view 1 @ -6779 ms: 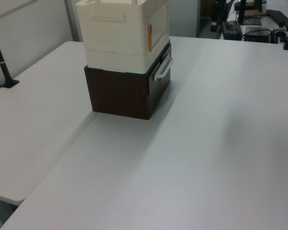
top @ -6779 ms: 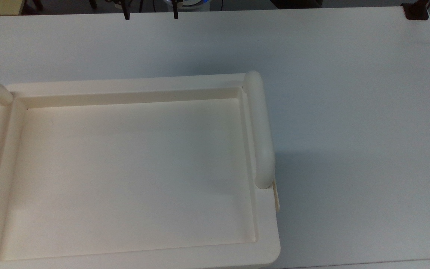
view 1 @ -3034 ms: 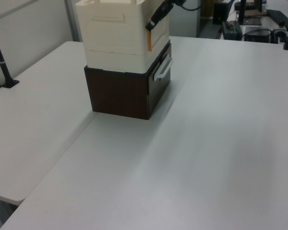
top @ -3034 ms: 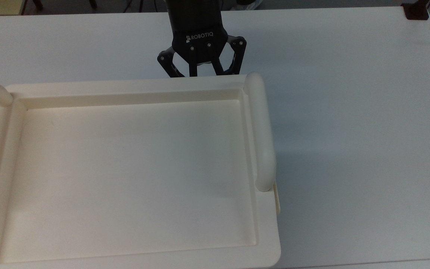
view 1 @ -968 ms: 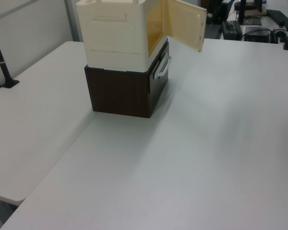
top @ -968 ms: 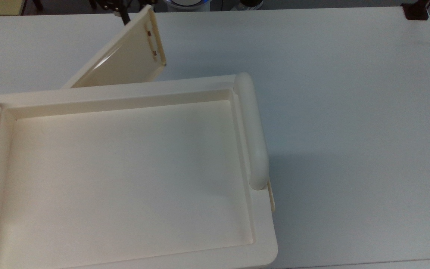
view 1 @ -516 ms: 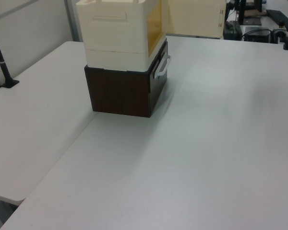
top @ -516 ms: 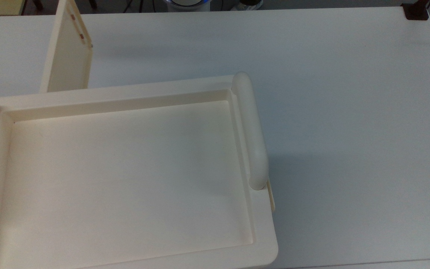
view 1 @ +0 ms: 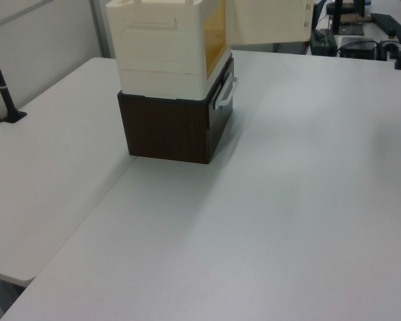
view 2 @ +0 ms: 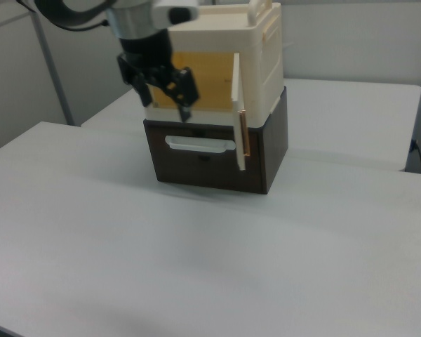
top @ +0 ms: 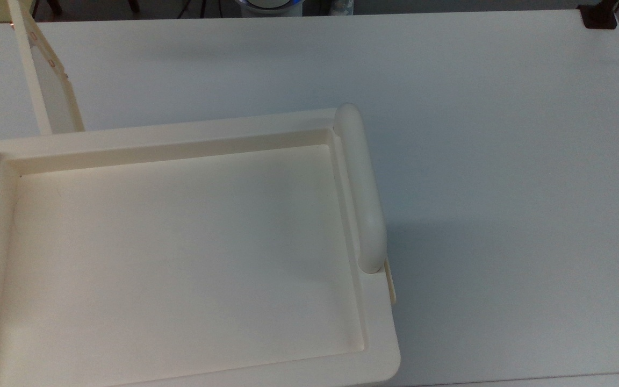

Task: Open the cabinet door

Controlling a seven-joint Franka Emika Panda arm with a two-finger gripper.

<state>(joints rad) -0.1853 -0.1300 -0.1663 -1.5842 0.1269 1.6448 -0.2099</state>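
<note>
While the cabinet door (view 2: 237,111) stands swung wide out from the cabinet (view 2: 256,49), nearly edge-on in the right view, the gripper (view 2: 170,90) hangs in front of the open yellow-lit interior (view 2: 203,90), toward the right view's left and apart from the door. In the top view the door (top: 46,80) juts away from the cabinet's recessed top (top: 180,247), its far end cut off by the frame's upper edge. In the left view the door (view 1: 267,21) is cropped at the top too. The gripper's black fingers are spread apart, holding nothing and touching nothing. The cabinet sits on a dark brown drawer unit (view 2: 217,158) with a pale handle (view 2: 200,144), on the white table (view 2: 196,267).
</note>
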